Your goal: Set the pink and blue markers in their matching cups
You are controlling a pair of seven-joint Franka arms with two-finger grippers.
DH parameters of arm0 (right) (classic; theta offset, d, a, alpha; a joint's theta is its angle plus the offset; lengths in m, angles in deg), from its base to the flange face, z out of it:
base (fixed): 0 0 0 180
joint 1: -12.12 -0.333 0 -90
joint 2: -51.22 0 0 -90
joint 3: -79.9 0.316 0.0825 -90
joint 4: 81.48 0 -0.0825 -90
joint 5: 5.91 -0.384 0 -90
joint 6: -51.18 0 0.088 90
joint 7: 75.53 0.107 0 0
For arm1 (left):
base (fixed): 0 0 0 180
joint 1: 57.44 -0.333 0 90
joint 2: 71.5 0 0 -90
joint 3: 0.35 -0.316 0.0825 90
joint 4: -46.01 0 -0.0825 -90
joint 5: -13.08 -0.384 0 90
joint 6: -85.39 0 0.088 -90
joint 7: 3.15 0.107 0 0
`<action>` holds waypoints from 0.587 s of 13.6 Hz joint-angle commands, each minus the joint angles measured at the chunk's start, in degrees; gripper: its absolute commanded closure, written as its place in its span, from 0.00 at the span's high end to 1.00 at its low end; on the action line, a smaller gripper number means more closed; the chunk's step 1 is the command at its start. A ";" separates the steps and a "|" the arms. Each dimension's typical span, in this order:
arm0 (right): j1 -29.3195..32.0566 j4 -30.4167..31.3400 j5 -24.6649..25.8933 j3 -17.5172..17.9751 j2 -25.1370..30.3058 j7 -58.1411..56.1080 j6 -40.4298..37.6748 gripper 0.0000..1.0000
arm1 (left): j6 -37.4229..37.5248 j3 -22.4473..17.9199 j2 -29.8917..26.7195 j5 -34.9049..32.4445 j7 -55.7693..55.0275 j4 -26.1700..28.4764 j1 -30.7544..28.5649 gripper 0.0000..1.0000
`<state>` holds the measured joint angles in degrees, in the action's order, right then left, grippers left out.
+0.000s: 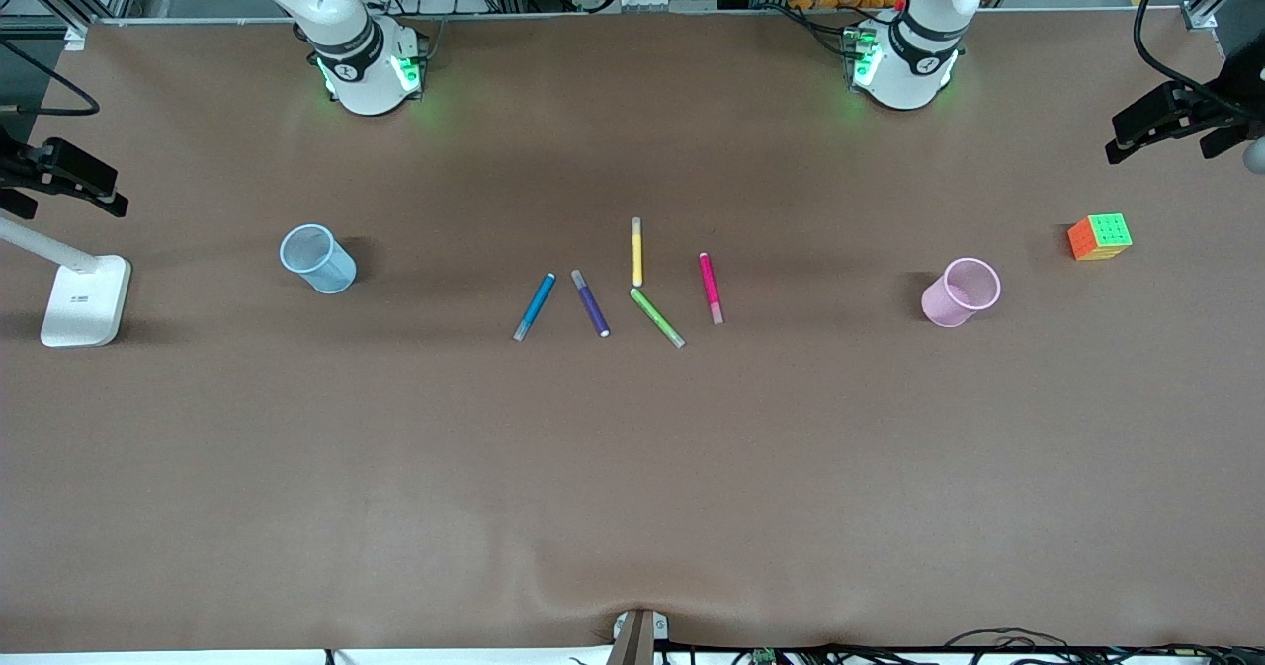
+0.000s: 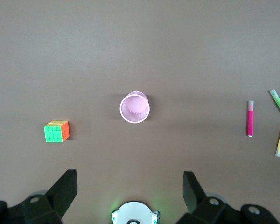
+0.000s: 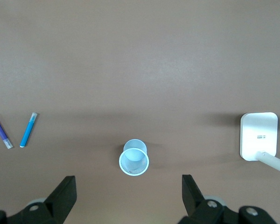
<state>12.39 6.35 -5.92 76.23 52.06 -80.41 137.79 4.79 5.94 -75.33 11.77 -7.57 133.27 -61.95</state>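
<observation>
Markers are lying mid-table, blue marker (image 1: 535,305) pointing one o'clock nearer the right gripper (image 3: 126,196), pink marker (image 1: 711,288) almost twelve o'clock nearer the left gripper (image 2: 129,193), both grippers hanging wide open.

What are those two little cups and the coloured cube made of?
Pink cup and blue cup: probably thin translucent plastic, since the table's brown shows faintly through their pale walls. Cube: likely hard plastic, a puzzle cube with bright orange and green faces split into small squares.

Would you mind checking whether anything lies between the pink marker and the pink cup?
Nothing visible does: bare table separates the pink marker from the pink cup. The other pens lie toward the right arm's end.
</observation>
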 commanded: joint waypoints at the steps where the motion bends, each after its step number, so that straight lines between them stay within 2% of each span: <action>1: 0.26 1.21 0.98 0.16 1.18 0.13 0.14 1.00 | 1.50 0.22 1.19 0.78 0.56 -0.95 0.20 1.00; 4: 0.35 1.21 0.98 0.07 1.09 0.05 0.14 1.00 | 4.04 0.48 2.34 1.39 0.99 -1.04 0.29 1.00; 8: 0.35 1.03 0.98 0.07 1.09 0.05 0.14 1.00 | 5.36 0.48 7.43 3.68 0.21 -1.04 1.95 1.00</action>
<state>12.42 6.44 -5.88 76.14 52.06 -80.40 137.77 8.65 6.46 -70.66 14.64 -7.57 133.47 -61.22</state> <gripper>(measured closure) 0.000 0.000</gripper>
